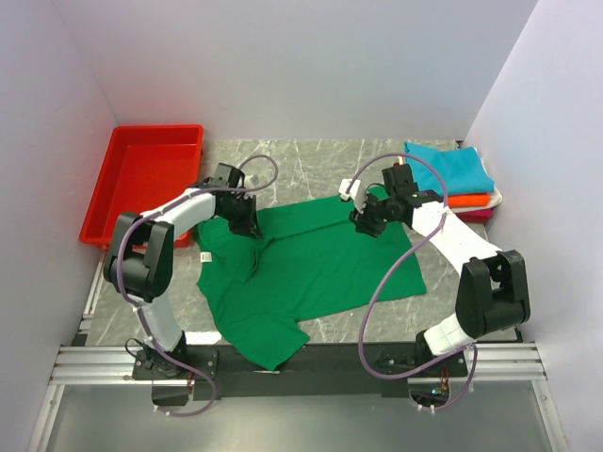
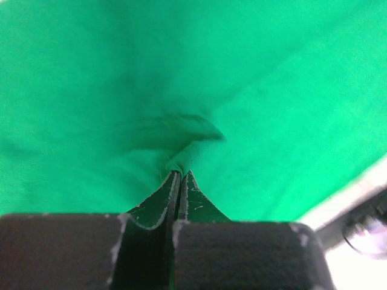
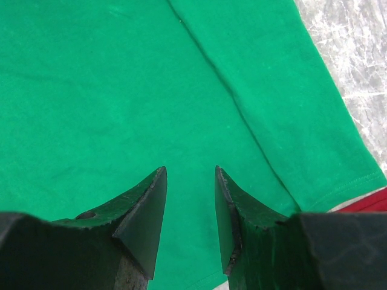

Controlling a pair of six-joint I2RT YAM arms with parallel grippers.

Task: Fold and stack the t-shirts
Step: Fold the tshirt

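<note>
Folding starts from the green t-shirt, which lies open but rumpled mid-tabletop, one end draped over the near edge. On its collar side the left hand is pressed together, pinching a tuck of green cloth. Over the far right part the right hand hovers spread, gripping nothing. Likely best: right hand pinches its edge too, then both lift evenly so the fold lands flat. The folded stack, teal on top, sits far right.
</note>
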